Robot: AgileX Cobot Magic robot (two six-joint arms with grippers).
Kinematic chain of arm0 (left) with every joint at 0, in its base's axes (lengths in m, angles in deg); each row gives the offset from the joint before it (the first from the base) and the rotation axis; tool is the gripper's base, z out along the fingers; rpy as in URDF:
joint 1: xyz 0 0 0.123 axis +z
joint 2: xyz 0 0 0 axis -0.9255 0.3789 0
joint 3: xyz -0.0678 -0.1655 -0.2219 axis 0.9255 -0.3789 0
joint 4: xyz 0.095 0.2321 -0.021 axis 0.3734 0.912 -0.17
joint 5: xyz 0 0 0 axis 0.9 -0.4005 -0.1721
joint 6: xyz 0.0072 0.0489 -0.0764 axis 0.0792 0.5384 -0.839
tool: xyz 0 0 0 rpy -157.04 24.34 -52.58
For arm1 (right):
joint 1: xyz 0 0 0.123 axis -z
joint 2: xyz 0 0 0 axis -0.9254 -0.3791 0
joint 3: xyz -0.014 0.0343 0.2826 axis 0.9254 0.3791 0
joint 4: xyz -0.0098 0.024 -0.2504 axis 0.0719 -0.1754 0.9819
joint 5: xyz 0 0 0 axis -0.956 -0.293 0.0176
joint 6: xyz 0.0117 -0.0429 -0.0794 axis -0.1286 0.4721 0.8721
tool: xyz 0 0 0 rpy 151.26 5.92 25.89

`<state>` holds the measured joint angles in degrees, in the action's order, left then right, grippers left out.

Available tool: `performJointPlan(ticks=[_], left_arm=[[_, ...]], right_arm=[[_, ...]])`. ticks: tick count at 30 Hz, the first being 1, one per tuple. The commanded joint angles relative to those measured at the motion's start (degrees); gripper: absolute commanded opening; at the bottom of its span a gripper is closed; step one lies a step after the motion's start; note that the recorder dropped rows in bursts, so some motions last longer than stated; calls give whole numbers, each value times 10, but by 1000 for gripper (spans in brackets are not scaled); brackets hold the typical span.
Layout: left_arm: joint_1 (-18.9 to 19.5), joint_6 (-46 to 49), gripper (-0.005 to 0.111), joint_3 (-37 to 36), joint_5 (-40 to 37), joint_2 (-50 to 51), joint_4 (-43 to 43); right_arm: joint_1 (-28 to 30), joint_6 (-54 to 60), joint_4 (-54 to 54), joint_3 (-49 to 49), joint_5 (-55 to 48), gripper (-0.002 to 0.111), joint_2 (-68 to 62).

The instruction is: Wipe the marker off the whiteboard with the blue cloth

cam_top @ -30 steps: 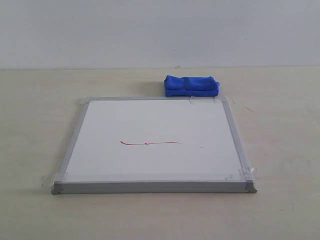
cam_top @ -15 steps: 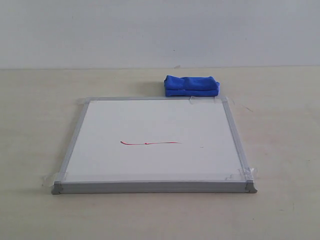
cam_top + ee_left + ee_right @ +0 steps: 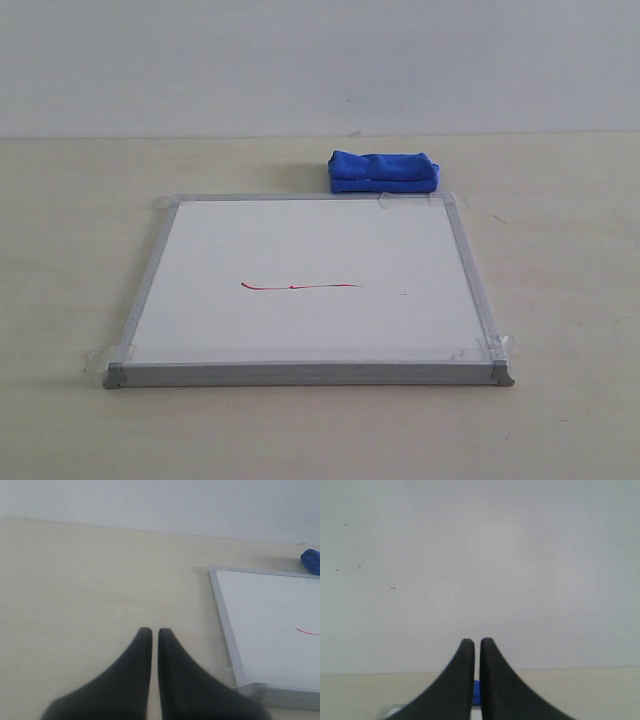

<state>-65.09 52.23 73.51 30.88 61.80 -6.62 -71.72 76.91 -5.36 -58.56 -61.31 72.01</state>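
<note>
Flat on pale matte surface [image 3: 70, 230]: square whiteboard [image 3: 300, 235], smooth white face, grey alu frame, corner caps, clear tape at corners; thin red marker [image 3: 300, 286] line nr ctr, long axis left-right, parallel to near edge; soft fleecy blue cloth [image 3: 383, 171], thick oblong bundle, long axis also left-right, just behind far edge nr right corner; left end effector [image 3: 155, 631] and right end effector [image 3: 477, 641], black tapered fingers pressed together, gripping nothing.

- Looks like a lab test bench: plain pale surface [image 3: 560, 420] set against a blank white wall [image 3: 320, 60].
- Clear tape [image 3: 497, 346] fixes the whiteboard [image 3: 310, 250] to it at the corners.
</note>
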Motion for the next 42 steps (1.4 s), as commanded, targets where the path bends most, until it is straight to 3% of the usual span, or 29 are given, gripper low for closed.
performJointPlan(ticks=[1, 5, 7, 10, 16, 18, 21, 23, 30, 42], left_arm=[[1, 2, 4, 2, 2, -2, -4], [1, 2, 4, 2, 2, -2, -4], [1, 2, 4, 2, 2, -2, -4], [1, 2, 4, 2, 2, -2, -4], [1, 2, 4, 2, 2, -2, -4], [1, 2, 4, 2, 2, -2, -4], [1, 2, 4, 2, 2, -2, -4], [1, 2, 4, 2, 2, -2, -4], [1, 2, 4, 2, 2, -2, -4], [1, 2, 4, 2, 2, -2, -4]], right_arm=[[0, 90, -33, -57, 19, 1, -119], [0, 136, -33, -141, 1, 1, -295], [0, 165, -36, -225, -39, 1, -457], [0, 262, -36, -385, -108, 1, -677], [0, 349, -41, -698, -255, 2, -1004], [0, 356, -41, -799, -289, 14, -1096], [-1, 392, -63, -933, -341, 54, -1215], [-6, 400, -64, -1009, -369, 58, -1283], [-31, 421, -59, -1104, -379, 58, -1387], [-40, 489, -37, -1112, -361, 58, -1443]])
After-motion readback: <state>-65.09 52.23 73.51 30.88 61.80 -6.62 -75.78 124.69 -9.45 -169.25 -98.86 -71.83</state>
